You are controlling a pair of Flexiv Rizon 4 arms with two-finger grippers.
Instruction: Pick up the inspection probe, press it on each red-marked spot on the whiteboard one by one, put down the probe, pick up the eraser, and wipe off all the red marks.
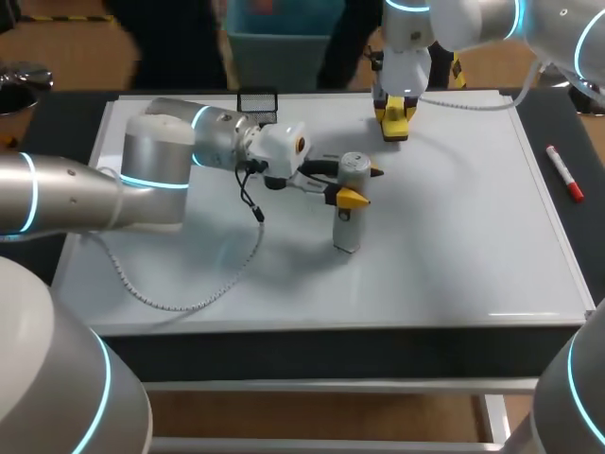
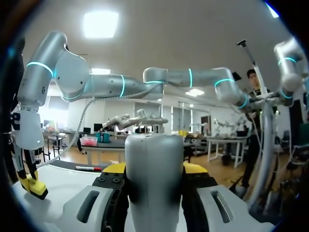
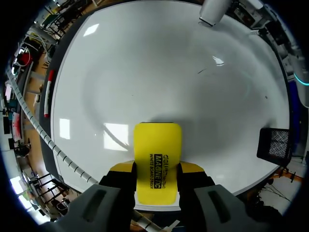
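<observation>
From where I stand, the left gripper [image 1: 360, 184] has its yellow-tipped fingers clamped on either side of the grey cylindrical inspection probe [image 1: 346, 225], gripping it near the top. The probe stands upright, its lower end down on the large white rectangular whiteboard [image 1: 444, 236], close to the board's middle. In the left wrist view the probe's rounded grey body fills the gap between the two fingers.

The right gripper [image 1: 395, 115] points straight down at the far edge of the board, its fingers closed against the two sides of the yellow block-shaped whiteboard eraser [image 3: 157, 162]. The eraser hangs low over the board, with its shadow just ahead of it. I cannot tell whether it touches the board. The two grippers are well apart, with the probe nearer the front than the eraser.

The board's face looks white, with faint grey smears in the right wrist view. A grey ribbed cable [image 1: 189, 298] from the left arm trails in a loop across the board's left part.

Off the board, a red marker pen [image 1: 564, 173] lies on the dark surface [image 1: 558, 123] just beside the board's right edge. A small black mesh holder [image 1: 257, 101] sits at the far edge, behind the left arm's wrist.
</observation>
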